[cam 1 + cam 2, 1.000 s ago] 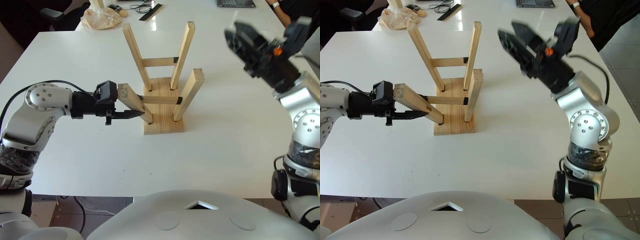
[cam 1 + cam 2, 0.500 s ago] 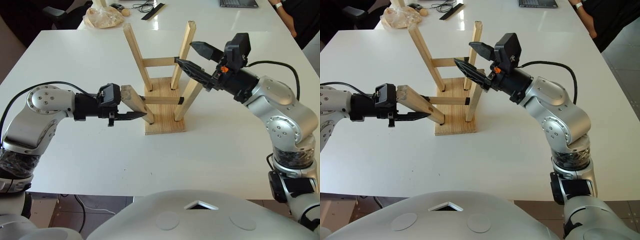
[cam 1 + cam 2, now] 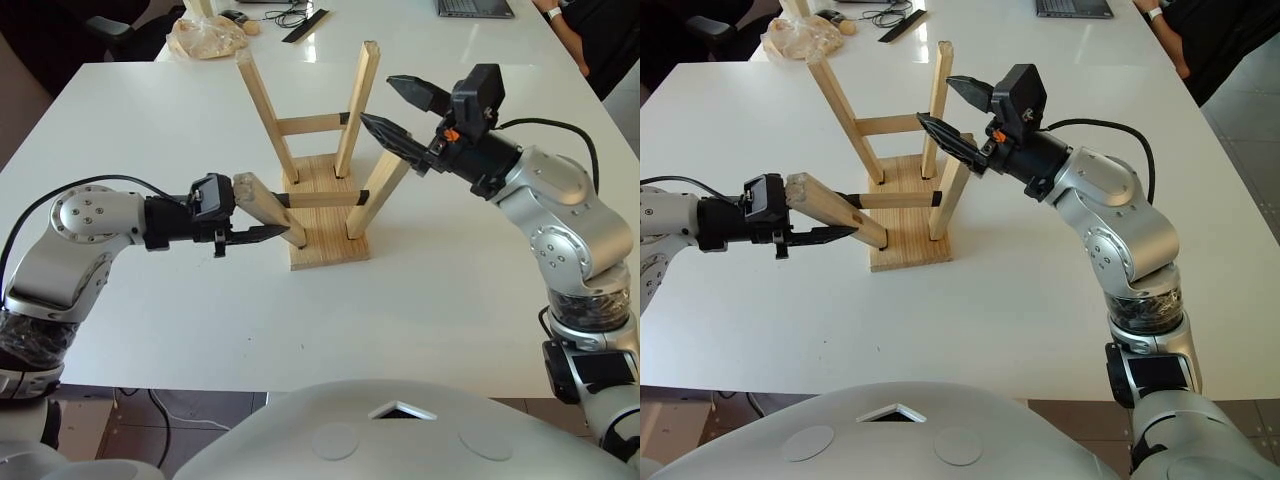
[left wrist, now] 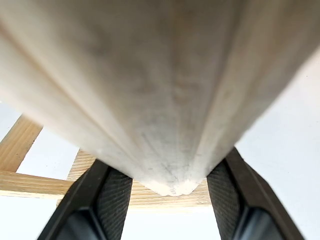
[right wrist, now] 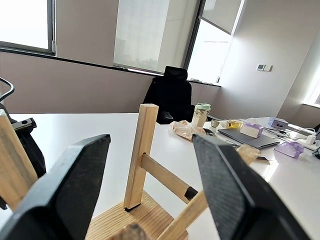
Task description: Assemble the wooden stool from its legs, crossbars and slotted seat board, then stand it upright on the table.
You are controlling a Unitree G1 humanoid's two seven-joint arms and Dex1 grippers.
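The wooden stool stands upside down, its seat board [image 3: 330, 252] flat on the white table [image 3: 450, 300] and its legs pointing up. Crossbars [image 3: 316, 124] join the legs. My left gripper [image 3: 262, 222] is shut on the near-left leg [image 3: 266, 203], coming in from the left; the left wrist view shows that leg [image 4: 150, 90] pinched between the dark fingers [image 4: 112, 195]. My right gripper [image 3: 380, 102] is open just above the top of the near-right leg [image 3: 375, 200], not yet around it. Between its fingers [image 5: 75, 190], the right wrist view shows a far leg [image 5: 140, 155].
At the table's back left lie a filled plastic bag [image 3: 205, 35] and a black bar [image 3: 300, 22]. A laptop [image 3: 475, 7] sits at the back right. Bare table lies in front of the stool and to its right.
My right arm swung down from high on the right to the stool's near-right leg, fingers open. The left gripper kept its hold, and the stool shifted slightly left.
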